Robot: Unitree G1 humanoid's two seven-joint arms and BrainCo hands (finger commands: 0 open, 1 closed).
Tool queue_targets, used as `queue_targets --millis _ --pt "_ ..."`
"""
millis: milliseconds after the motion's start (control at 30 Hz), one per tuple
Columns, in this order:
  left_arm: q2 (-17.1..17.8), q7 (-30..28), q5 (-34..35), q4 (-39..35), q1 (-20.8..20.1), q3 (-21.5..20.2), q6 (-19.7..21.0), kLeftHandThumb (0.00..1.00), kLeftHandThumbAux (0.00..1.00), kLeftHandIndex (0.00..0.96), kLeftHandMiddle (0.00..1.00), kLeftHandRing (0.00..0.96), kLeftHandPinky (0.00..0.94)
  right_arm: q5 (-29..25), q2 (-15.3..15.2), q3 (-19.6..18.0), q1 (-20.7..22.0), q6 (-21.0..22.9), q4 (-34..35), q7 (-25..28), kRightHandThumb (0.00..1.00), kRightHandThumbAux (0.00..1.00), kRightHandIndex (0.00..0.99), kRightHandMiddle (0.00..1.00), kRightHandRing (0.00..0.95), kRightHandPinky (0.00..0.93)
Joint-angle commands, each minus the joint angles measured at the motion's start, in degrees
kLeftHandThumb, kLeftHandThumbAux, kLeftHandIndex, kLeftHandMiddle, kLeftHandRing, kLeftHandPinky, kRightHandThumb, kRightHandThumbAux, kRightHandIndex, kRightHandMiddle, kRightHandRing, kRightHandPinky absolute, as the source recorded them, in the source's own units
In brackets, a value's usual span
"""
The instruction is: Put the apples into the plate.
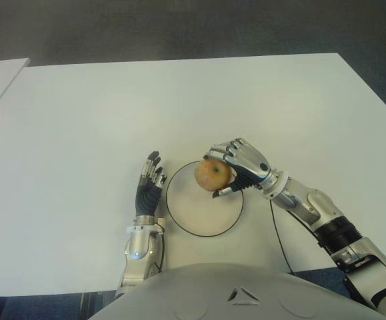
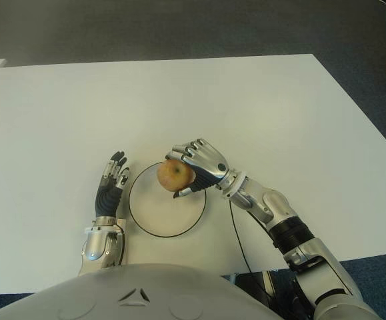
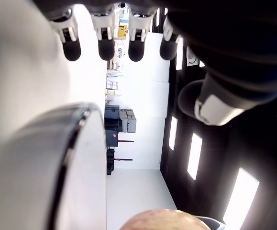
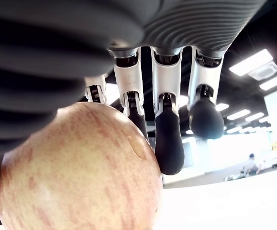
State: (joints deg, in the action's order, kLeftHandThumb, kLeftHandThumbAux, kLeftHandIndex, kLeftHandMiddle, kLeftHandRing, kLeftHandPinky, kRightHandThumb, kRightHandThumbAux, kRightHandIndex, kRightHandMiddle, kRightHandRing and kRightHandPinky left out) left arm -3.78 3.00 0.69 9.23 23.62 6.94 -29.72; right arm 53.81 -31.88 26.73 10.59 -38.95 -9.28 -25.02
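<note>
The right robot hand (image 1: 236, 167) grips the apple (image 1: 213, 175) over the plate's (image 1: 186, 223) two o'clock rim. The left robot hand (image 1: 149, 183), fingers relaxed, lies at nine o'clock. Next: lower and release.

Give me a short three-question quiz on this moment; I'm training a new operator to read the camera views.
1. True or false: the apple lies loose on the table, away from both hands.
2. Which hand holds the apple? A) left hand B) right hand C) neither
3. Fill in: the left hand shows beside the plate, on its ____ side.

Key:
1. False. The right hand grasps it over the plate's far right part.
2. B. The right wrist view shows the fingers against the apple.
3. Left; its fingers are extended and hold nothing.
</note>
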Motion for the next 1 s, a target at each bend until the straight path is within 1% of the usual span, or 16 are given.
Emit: queue_targets --millis 33,133,167,200,233,267,367,467,567,800,900,967,1000 --pt "-1.66 0.77 -0.17 -0.17 1.51 0.16 2.62 0.000 0.532 0.003 0.000 0.000 0.000 -1.09 -0.32 -0.61 0.24 -1.23 -0.81 1.05 0.782 0.688 0.415 0.455 0.424 0.331" --pt "-2.02 0.69 0.24 -0.77 1.77 0.31 2.89 0.000 0.538 0.006 0.002 0.000 0.000 -0.82 -0.72 -0.69 0.60 -1.67 -1.41 1.64 0.717 0.704 0.414 0.398 0.353 0.273" --pt "-2.12 0.63 0.43 -0.87 1.82 0.33 2.92 0.000 0.541 0.007 0.003 0.000 0.000 -0.71 -0.78 -0.73 0.68 -1.72 -1.52 1.78 0.659 0.661 0.391 0.385 0.340 0.269" --pt "-2.27 0.61 0.65 -0.99 1.86 0.35 2.98 0.000 0.545 0.009 0.005 0.000 0.000 -0.62 -0.83 -0.78 0.78 -1.66 -1.59 2.07 0.570 0.601 0.355 0.365 0.321 0.263" --pt "-2.36 0.59 0.79 -1.09 1.90 0.37 3.04 0.000 0.551 0.011 0.007 0.000 0.000 -0.56 -0.86 -0.82 0.85 -1.64 -1.63 2.29 0.501 0.563 0.329 0.344 0.302 0.254" --pt "-2.46 0.66 0.83 -1.28 1.97 0.42 3.17 0.000 0.556 0.012 0.009 0.000 0.000 -0.51 -0.88 -0.86 0.93 -1.58 -1.71 2.52 0.452 0.540 0.310 0.328 0.287 0.247" --pt "-2.62 0.91 0.77 -1.63 2.08 0.58 3.44 0.000 0.563 0.015 0.012 0.000 0.000 -0.54 -0.89 -0.99 1.05 -1.57 -1.89 3.06 0.382 0.514 0.286 0.302 0.263 0.236" --pt "-2.83 1.31 0.60 -1.72 2.04 0.58 3.59 0.000 0.566 0.016 0.013 0.000 0.000 -0.90 -0.80 -1.16 1.15 -1.41 -2.07 3.89 0.342 0.507 0.275 0.282 0.243 0.225" --pt "-3.00 1.52 0.80 -1.70 1.98 0.68 3.66 0.000 0.568 0.016 0.012 0.000 0.000 -1.02 -0.61 -1.40 1.15 -1.22 -2.19 4.22 0.322 0.501 0.273 0.270 0.228 0.204" --pt "-3.01 1.39 1.32 -1.29 1.70 0.92 3.41 0.000 0.565 0.015 0.005 0.000 0.000 -0.95 -0.19 -1.84 1.34 -0.88 -2.75 3.98 0.319 0.489 0.274 0.256 0.208 0.195" --pt "-3.05 1.32 1.41 -1.05 1.56 1.02 3.22 0.000 0.566 0.014 0.004 0.000 0.000 -0.92 0.13 -2.12 1.37 -0.53 -3.03 3.73 0.337 0.478 0.261 0.220 0.164 0.148" --pt "-3.06 1.36 1.41 -0.95 1.48 1.09 3.04 0.000 0.568 0.015 0.006 0.000 0.000 -0.95 0.28 -2.26 1.41 -0.42 -3.19 3.72 0.350 0.462 0.242 0.180 0.116 0.092" --pt "-3.05 1.37 1.38 -1.00 1.49 1.15 3.01 0.000 0.569 0.015 0.006 0.000 0.000 -0.92 0.37 -2.30 1.46 -0.33 -3.29 3.72 0.352 0.459 0.239 0.175 0.109 0.084"
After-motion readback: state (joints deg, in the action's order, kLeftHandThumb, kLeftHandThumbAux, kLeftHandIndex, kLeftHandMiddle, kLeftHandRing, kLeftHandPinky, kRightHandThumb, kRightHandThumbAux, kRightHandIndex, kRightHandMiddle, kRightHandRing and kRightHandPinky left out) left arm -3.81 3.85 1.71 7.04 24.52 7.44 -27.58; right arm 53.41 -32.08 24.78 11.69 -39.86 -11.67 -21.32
